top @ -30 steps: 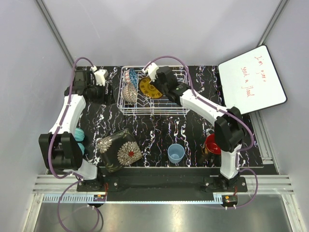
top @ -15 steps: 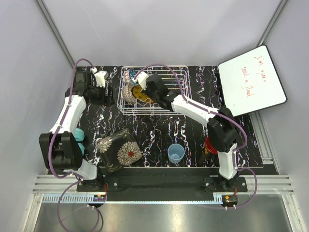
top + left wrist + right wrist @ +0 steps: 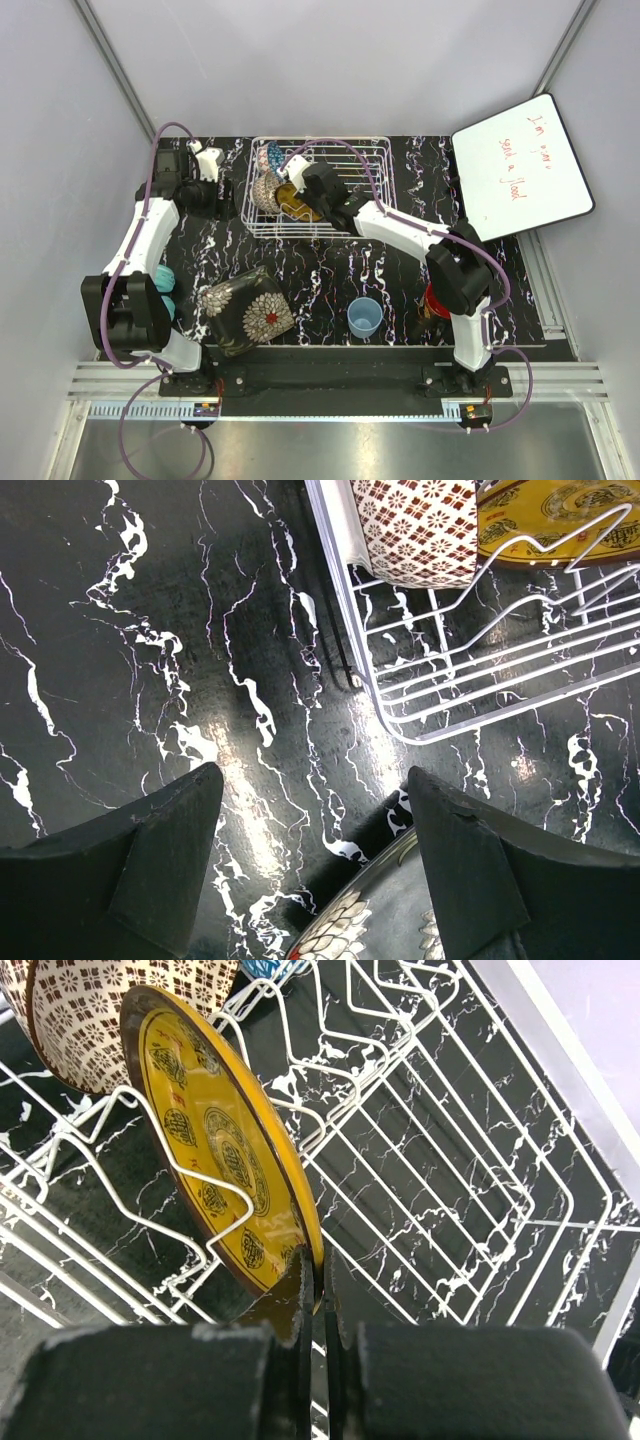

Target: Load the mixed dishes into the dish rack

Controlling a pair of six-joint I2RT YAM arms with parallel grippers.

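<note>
Top external, near edge first: dark square floral plate (image 3: 247, 310), light blue cup (image 3: 365, 317) and dark mug (image 3: 437, 298) sit on the mat, not racked yet. Teal balls (image 3: 163, 290) by the left arm aren't part of the job.

Further back, left gripper (image 3: 315, 780) hangs just outside the dish rack (image 3: 372, 165) corner, jaws apart, holding nothing. It hasn't moved in the last second.

The change is the right arm. A second ago it had the yellow patterned plate (image 3: 215, 1175) mid-rack; now it has lowered it a little, still beside the beige bowl (image 3: 90, 1020). Right gripper (image 3: 318, 1272) is clamped on the plate's rim. Plate stands on edge, leaning, a tine wire across its face. Blue bowl (image 3: 275, 155) sits behind, at the far end.

Reads as plate about seated in its slot, release next. Three dishes left.
</note>
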